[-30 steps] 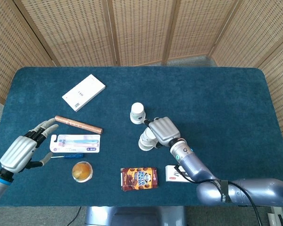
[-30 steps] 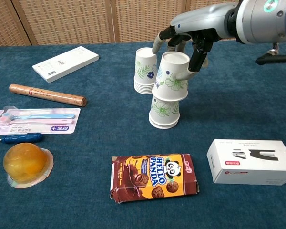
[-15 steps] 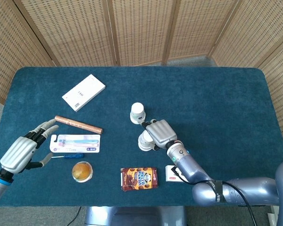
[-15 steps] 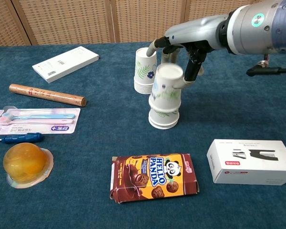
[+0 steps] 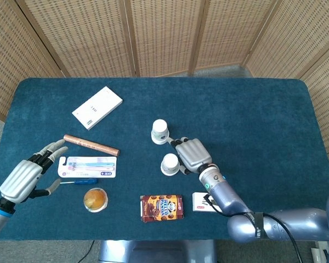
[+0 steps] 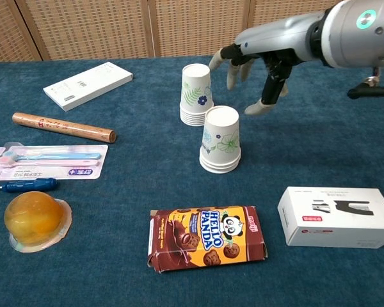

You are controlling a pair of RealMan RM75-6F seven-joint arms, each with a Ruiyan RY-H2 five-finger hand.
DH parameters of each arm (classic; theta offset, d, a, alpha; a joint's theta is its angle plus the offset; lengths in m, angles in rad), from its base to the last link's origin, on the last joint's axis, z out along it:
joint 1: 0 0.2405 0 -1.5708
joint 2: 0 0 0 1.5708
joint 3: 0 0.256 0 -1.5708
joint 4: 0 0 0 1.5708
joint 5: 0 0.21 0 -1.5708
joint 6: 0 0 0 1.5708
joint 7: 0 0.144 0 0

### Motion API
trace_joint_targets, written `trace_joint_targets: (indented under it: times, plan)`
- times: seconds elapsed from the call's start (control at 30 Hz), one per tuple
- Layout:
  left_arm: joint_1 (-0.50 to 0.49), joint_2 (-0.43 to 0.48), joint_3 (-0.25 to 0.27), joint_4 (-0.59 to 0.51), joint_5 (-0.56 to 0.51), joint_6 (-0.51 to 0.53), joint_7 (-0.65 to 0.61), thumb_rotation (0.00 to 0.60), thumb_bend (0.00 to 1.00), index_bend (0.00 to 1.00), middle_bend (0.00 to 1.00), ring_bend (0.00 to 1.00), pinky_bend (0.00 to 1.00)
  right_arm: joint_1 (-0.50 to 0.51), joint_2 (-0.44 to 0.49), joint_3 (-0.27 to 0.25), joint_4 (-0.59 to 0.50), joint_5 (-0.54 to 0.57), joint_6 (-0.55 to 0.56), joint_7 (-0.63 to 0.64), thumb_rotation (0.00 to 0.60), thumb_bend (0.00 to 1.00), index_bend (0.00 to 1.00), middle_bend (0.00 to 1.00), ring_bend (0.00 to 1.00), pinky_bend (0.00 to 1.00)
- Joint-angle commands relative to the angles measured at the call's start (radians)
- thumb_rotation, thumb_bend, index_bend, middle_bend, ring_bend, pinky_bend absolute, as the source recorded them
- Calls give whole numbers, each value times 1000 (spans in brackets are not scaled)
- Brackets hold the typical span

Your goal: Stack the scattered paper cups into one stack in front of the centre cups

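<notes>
We see two stacks of upside-down paper cups near the middle of a blue table (image 6: 115, 192). The front stack (image 6: 220, 139) stands just before the centre stack (image 6: 196, 94). Our right hand (image 6: 259, 70) hovers just beside and above them, fingers spread, holding nothing. Our left hand (image 5: 28, 175) hovers at the table's left edge, fingers apart and empty, near a toothbrush pack (image 5: 88, 166).

White floral-printed paper cups (image 6: 221, 139) on dark blue table (image 6: 134, 192), silver hand (image 5: 193, 155)
</notes>
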Motion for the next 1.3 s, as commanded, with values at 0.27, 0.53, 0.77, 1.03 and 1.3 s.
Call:
trace_joint_targets:
  times: [0.27,0.53,0.77,1.03,1.3]
  plan:
    - [38,8,14,5,-15,32,11,600,459,0,0,0,214,-136,69,-27,-5,-159,120,103,600,371,21,263,166,583]
    - [73,-8,29,41,-38,50,-11,600,459,0,0,0,189,-315,100,-77,70,-411,265,244,600,399,23,252,101,499]
    - [115,-37,32,83,-63,87,6,600,459,0,0,0,165,-466,119,-115,144,-508,373,308,600,422,6,201,26,416]
    - [160,-83,26,136,-94,129,42,600,459,0,0,0,151,-596,135,-130,201,-547,438,339,600,421,6,193,14,393]
    - [198,-96,24,158,-104,169,51,600,459,0,0,0,147,-673,142,-115,228,-588,450,359,600,418,6,192,7,388]
